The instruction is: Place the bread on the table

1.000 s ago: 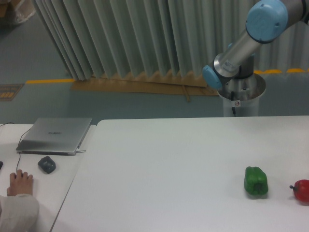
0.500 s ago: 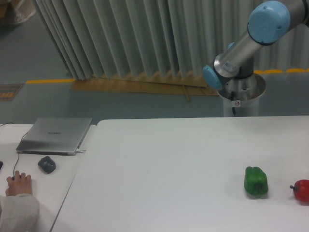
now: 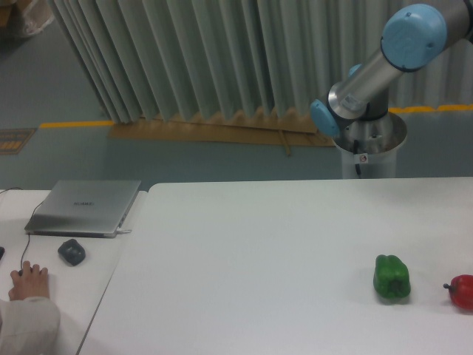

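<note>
The wide white table point(image 3: 259, 251) fills the lower part of the view. The bread is out of view. Only the arm's silver link and blue joints point(image 3: 384, 66) show at the upper right, above its pedestal behind the table; the arm runs off the right edge and the gripper is out of the frame.
A green bell pepper point(image 3: 391, 278) lies on the table at the right, with a red round fruit point(image 3: 461, 291) at the right edge. On the narrower desk at the left are a closed laptop point(image 3: 85, 207), a dark mouse-like object point(image 3: 72, 252) and a person's hand point(image 3: 29, 282).
The arm's blue elbow joint has shifted slightly to the right and down. The person's hand on the left desk has slid a little toward the left.
</note>
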